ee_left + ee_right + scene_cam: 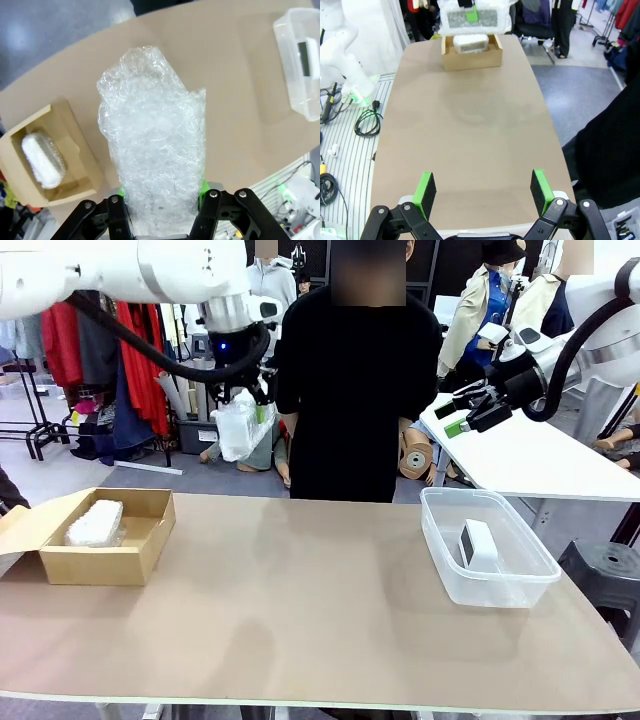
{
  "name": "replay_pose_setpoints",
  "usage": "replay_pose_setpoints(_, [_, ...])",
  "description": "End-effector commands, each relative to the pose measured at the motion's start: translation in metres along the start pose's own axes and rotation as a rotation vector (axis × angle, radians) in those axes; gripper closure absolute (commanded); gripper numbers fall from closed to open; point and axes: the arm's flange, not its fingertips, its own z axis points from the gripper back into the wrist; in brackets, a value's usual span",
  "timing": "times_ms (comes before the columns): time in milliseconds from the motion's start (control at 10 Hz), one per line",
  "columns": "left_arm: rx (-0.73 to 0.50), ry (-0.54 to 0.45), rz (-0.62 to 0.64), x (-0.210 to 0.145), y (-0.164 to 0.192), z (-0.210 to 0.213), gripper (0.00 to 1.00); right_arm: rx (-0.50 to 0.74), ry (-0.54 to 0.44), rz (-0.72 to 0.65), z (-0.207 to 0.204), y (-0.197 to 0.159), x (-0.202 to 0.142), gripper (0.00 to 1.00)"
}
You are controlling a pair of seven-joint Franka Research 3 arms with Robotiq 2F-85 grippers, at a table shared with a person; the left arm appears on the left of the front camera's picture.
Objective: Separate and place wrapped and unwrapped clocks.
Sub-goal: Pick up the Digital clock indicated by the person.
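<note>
High above the table's left half, my left gripper (240, 400) is shut on a wrapped clock (237, 426), a lumpy bubble-wrap bundle (152, 145) that hangs between the fingers. A second wrapped clock (95, 523) lies in the brown cardboard box (140, 550) at the table's left; it also appears from above (44, 159) and far off (471, 43). The unwrapped clock (478, 544), small and white, rests in the clear plastic tub (530, 575) on the right (309, 59). My right gripper (462, 412) hovers open and empty above the tub, its green pads (425, 192) wide apart.
A person in black (355, 380) stands at the far edge, behind the table's middle. The tan tabletop (300, 610) is bare between box and tub. A white side table (540, 455) stands behind the right side. Cables lie on the ribbed metal platform.
</note>
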Motion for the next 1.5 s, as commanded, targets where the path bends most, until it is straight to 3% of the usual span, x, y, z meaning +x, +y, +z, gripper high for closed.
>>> replay_pose_setpoints(0, [0.031,-0.026,-0.043,0.013,-0.01,0.018,1.0,-0.005,-0.001,0.004,0.001,0.0,0.002,0.0])
replay_pose_setpoints(800, [0.093,-0.19,-0.1,0.002,-0.029,0.057,1.0,-0.005,-0.001,0.004,0.001,0.0,0.002,0.0])
replay_pose_setpoints(900, [0.152,-0.228,-0.081,0.001,-0.023,0.052,1.0,-0.005,-0.001,0.004,0.001,0.0,0.002,0.0])
replay_pose_setpoints(1000, [0.068,-0.155,-0.08,0.007,-0.03,0.052,1.0,-0.005,-0.001,0.004,0.001,0.0,0.002,0.0])
replay_pose_setpoints(1400, [0.068,-0.155,-0.08,0.007,-0.03,0.052,1.0,-0.005,-0.001,0.004,0.001,0.0,0.002,0.0])
